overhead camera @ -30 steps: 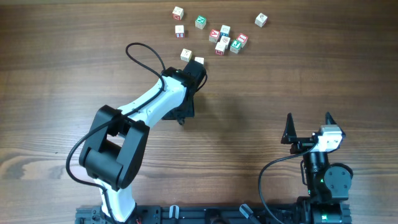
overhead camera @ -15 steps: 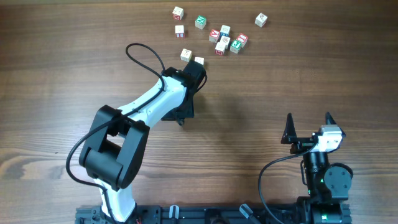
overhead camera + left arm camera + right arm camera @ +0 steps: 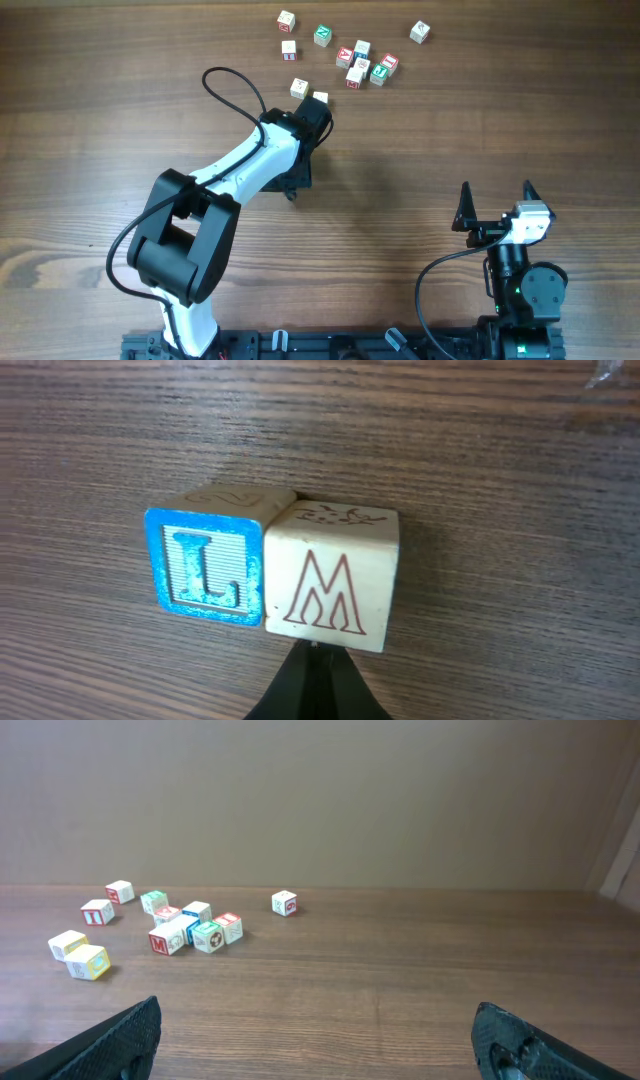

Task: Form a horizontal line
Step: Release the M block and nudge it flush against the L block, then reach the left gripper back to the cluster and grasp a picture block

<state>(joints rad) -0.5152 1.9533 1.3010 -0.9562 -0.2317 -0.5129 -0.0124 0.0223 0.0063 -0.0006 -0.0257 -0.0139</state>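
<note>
The closed, empty left gripper [image 3: 318,665] sits just beside the pale wooden "M" cube [image 3: 333,582]. That cube touches the blue-faced wooden "L" cube [image 3: 205,567], edge to edge. The right gripper [image 3: 318,1035] stands wide open, well apart.

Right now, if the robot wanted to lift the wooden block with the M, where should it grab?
Probably from above, pinching the M cube across its near and far faces. The blue L cube touches its left side, leaving no gap there for a finger. The left gripper, shut just beside it, would have to open first.
</note>
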